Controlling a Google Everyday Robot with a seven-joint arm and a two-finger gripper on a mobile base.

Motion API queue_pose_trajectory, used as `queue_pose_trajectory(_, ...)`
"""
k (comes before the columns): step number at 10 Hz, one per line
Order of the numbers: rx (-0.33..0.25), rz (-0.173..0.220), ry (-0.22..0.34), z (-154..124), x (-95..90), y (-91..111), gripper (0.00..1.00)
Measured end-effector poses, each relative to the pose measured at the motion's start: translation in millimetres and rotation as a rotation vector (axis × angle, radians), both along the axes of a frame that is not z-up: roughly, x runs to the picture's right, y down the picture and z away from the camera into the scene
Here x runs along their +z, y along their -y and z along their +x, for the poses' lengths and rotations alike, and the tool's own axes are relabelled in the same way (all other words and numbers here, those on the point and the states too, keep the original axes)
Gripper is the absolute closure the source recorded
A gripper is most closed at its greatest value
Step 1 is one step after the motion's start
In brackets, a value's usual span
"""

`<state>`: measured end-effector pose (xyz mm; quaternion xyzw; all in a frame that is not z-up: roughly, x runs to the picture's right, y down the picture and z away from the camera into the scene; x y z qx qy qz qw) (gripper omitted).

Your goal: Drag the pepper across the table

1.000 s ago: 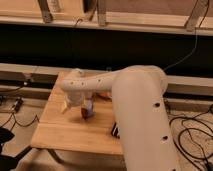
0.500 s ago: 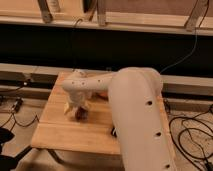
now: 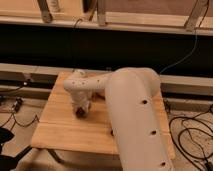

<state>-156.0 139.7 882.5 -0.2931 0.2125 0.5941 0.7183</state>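
pepper [image 3: 80, 113] under gripper [image 3: 81, 106]; arm [image 3: 131, 102] bent low over table [image 3: 57, 127].

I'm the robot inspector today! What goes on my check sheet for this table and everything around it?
Surface: table, light wooden planks.
Job's things: pepper, a small dark red thing lying on the table right under the gripper; contact cannot be told.
Clutter: small dark mark on the table beside the arm; the arm hides the table's right part.
Grippers: gripper, pointing down over the table's middle left, at the end of the big white arm.
Cables: black cables loop on the floor at the right; more lie at the left.
Surroundings: dark wall behind the table.
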Motion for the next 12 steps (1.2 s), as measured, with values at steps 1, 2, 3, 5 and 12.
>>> queue_pose_trajectory(1, -0.009, 0.007, -0.010, 1.0, -0.6, 3.2, 0.76)
queue_pose_trajectory(2, -0.022, 0.016, -0.022, 2.0, -2.4, 8.0, 0.86)
queue_pose_trajectory(3, -0.039, 0.028, -0.034, 1.9, -5.4, 14.1, 0.96)
queue_pose_trajectory(5, -0.059, 0.037, -0.050, 2.0, -9.1, 18.6, 1.00)
queue_pose_trajectory(12, -0.044, -0.002, -0.110, 15.1, -7.5, 6.9, 1.00)
